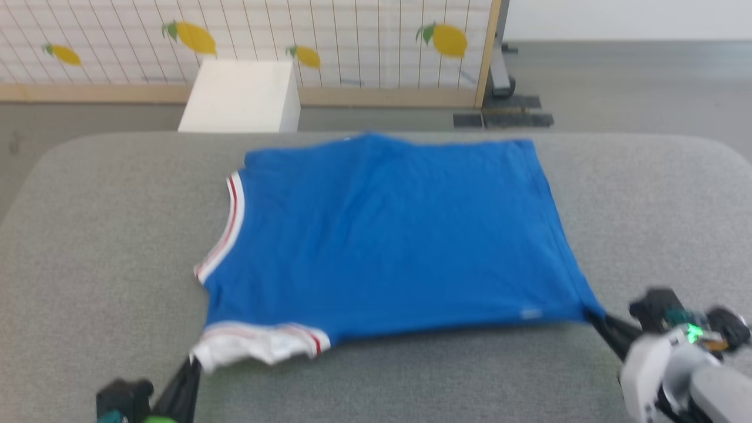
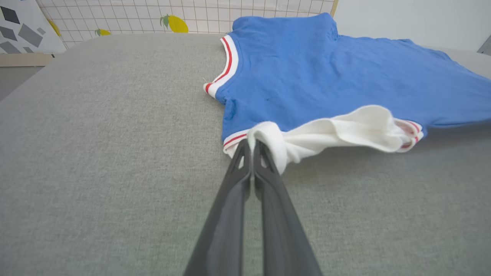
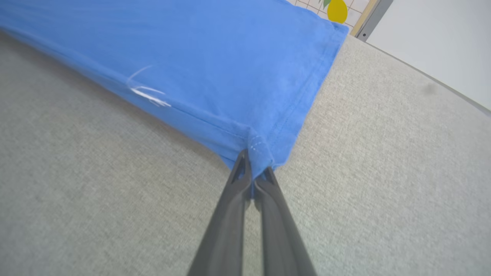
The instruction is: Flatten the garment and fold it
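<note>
Pinching both near corners so I could tension that edge: my left gripper (image 2: 251, 149) was clamped on the white sleeve (image 2: 345, 130), my right gripper (image 3: 254, 168) on the hem corner (image 3: 264, 149). The garment (image 1: 388, 235) lay spread, blue side up, across the grey pad (image 1: 88, 247), sleeve bunched.

L gripper (image 2: 252, 145) pinching the white sleeve (image 2: 345, 132) of a blue garment (image 2: 326, 73) on a grey table (image 2: 96, 153).
Jaws pressed together w/ a fold of sleeve edge between them, just beside the red-and-white seam trim. Sleeve bunched; rest of shirt spread beyond, striped collar (image 2: 229, 61) toward the left. Small dark speck on the blue, maybe a mark. Lemon-print grid screen (image 2: 176, 23) in bkgd.
</note>
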### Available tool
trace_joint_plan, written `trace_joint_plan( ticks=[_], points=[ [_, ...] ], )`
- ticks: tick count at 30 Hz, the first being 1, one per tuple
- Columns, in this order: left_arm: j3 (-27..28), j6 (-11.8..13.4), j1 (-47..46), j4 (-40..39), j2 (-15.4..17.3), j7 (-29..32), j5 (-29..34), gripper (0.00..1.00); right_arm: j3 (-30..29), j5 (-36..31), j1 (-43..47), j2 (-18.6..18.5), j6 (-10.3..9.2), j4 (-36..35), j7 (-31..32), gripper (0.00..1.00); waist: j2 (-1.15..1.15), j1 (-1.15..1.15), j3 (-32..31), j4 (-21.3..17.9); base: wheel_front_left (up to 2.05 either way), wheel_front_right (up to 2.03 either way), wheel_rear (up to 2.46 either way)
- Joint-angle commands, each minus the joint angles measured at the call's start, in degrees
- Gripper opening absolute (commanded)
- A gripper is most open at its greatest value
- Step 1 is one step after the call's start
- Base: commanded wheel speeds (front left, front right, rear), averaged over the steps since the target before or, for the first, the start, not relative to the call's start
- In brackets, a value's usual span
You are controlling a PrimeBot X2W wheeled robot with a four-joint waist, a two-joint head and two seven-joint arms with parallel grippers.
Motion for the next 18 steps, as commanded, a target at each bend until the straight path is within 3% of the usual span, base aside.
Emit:
trace_joint_plan(
  ticks=[1,12,18],
  points=[
    [0.1,0.4,1.8,-0.5,0.5,0.6,-0.8,0.00,-0.6,0.4,2.4,-0.8,-0.09,-0.9,0.4,0.00,0.00,0.01,-2.3,0.3,0.00,0.00,0.00],
    [-0.6,1.2,13.0,-1.3,-0.1,3.3,-3.4,0.00,-9.0,-1.2,20.7,-2.9,-0.09,-9.4,3.2,0.00,0.00,0.01,-4.3,0.9,0.00,0.00,0.00],
    [-1.2,1.2,14.6,-1.5,0.4,4.1,-3.7,0.00,-15.4,-4.6,26.1,-2.6,-0.09,-15.0,6.2,0.00,0.00,0.01,-4.6,0.7,0.00,0.00,0.00]
  ],
)
